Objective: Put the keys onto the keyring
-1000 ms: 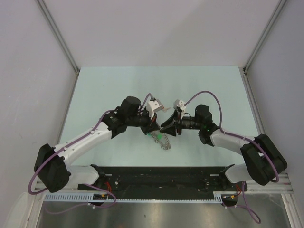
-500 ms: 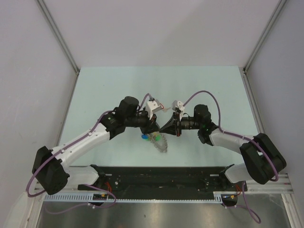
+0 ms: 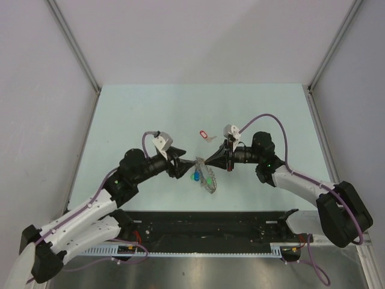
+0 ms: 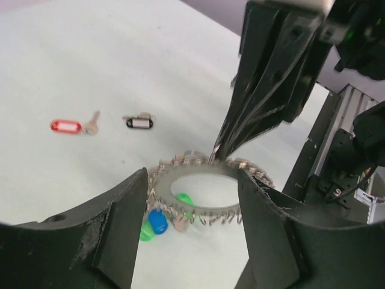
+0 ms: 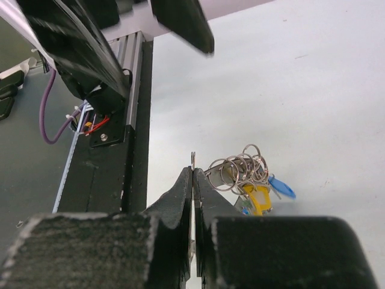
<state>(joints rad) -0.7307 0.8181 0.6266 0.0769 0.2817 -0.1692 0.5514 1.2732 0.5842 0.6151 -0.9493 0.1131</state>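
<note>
The keyring (image 4: 198, 194), a grey metal hoop hung with many small split loops, carries a blue tag (image 4: 157, 221) and a green tag (image 4: 182, 199). My right gripper (image 5: 193, 171) is shut on the hoop's thin edge and holds it well above the table (image 3: 120, 114). In the top view the keyring (image 3: 209, 180) hangs below the right gripper (image 3: 207, 161). My left gripper (image 4: 192, 235) is open, its jaws on either side of the hoop without touching it. A red-tagged key (image 4: 66, 126) and a black-tagged key (image 4: 139, 123) lie loose on the table beyond.
The red-tagged key (image 3: 204, 134) lies a little behind both grippers. A yellow tag (image 5: 257, 196) hangs among the loops (image 5: 240, 165). The black rail (image 3: 198, 226) runs along the near edge, and grey walls enclose the table.
My left gripper opened, let go of the keyring and drew back to the left. My right gripper shut on the hoop. The red-tagged key came into sight.
</note>
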